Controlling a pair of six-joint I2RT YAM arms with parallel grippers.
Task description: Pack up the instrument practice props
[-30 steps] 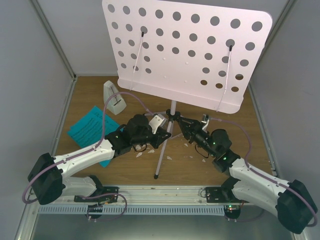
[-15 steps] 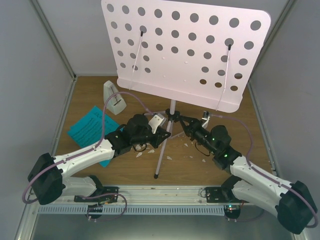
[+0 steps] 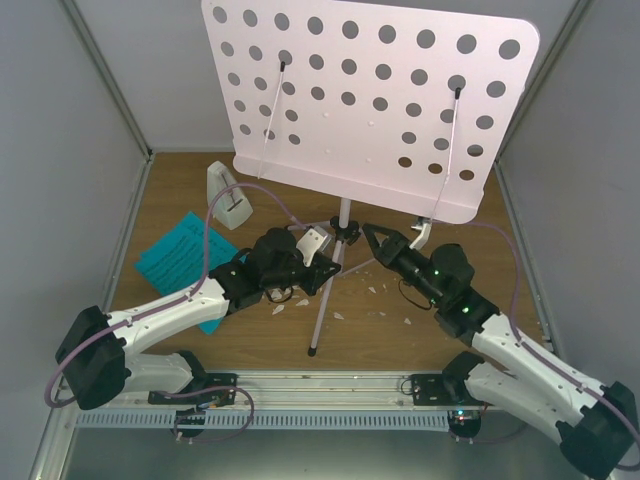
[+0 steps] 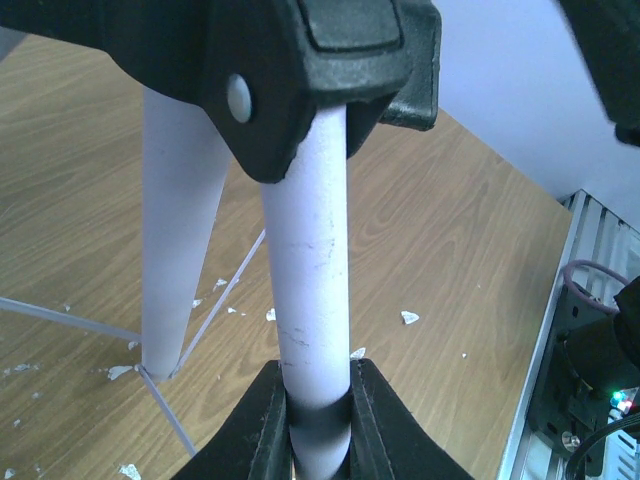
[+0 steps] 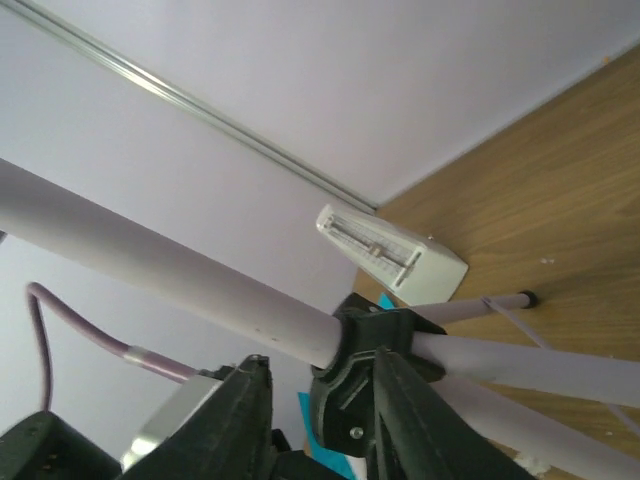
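Note:
The pale pink music stand has a perforated desk (image 3: 370,105) above a black tripod hub (image 3: 346,234). My left gripper (image 3: 328,268) is shut on the stand's front leg, a white tube (image 4: 312,270), between its pads (image 4: 318,425). My right gripper (image 3: 373,238) is open just right of the hub. In the right wrist view its jaws (image 5: 320,425) stand apart on either side of the black hub (image 5: 365,390). The white metronome (image 3: 228,195) stands at the back left and also shows in the right wrist view (image 5: 395,250). The cyan sheet music (image 3: 180,262) lies at the left, partly under my left arm.
Small white crumbs (image 3: 385,290) lie scattered on the wooden floor under the tripod, and also show in the left wrist view (image 4: 408,317). Grey walls close in the left, right and back. A metal rail (image 3: 330,385) runs along the near edge.
My right gripper has risen slightly and turned beside the tripod hub. The stand's desk has shifted slightly up and left. The left gripper keeps its hold.

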